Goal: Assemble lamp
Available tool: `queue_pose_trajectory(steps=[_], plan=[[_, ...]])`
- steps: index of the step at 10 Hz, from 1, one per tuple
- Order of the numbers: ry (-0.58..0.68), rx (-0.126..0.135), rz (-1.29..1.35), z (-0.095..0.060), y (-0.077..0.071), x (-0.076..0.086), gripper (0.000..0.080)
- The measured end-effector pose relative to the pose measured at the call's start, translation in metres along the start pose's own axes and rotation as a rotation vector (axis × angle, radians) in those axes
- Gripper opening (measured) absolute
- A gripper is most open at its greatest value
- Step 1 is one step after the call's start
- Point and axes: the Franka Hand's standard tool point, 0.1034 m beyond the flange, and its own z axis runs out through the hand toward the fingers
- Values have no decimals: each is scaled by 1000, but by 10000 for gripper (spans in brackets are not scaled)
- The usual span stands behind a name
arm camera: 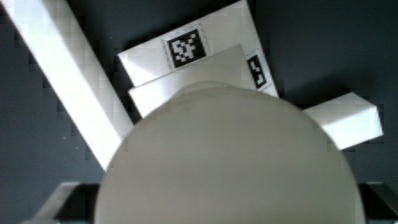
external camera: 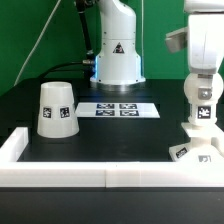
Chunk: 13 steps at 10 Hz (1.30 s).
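My gripper (external camera: 203, 97) is at the exterior view's right, shut on the white rounded bulb (external camera: 204, 116), which stands upright on the flat angular base block (external camera: 196, 150). In the wrist view the bulb (arm camera: 222, 150) fills most of the picture between the jaws of my gripper (arm camera: 222, 208). Behind it lies the base block (arm camera: 199, 55) with its square tags. The tapered shade (external camera: 57, 108) stands wide end down at the exterior view's left, well apart from the gripper.
The marker board (external camera: 118, 109) lies flat mid-table. The robot pedestal (external camera: 118, 55) stands at the back. A raised white rail (external camera: 100, 176) borders the front and left edges, and it also shows in the wrist view (arm camera: 75, 75) beside the base block.
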Motion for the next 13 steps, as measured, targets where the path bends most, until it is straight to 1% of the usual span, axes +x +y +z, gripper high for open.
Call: queue_pose_trajectory(steps=[1, 2, 4, 5, 8, 12, 13], plan=[[0, 3, 25, 0, 0, -1, 575], [-3, 7, 135, 0, 1, -3, 575], [-12, 15, 420, 1, -2, -2, 576], [-14, 16, 515, 1, -3, -2, 576], [-1, 10, 675, 1, -2, 1, 577], [1, 13, 944, 1, -2, 1, 577], [2, 14, 1062, 0, -2, 1, 577]])
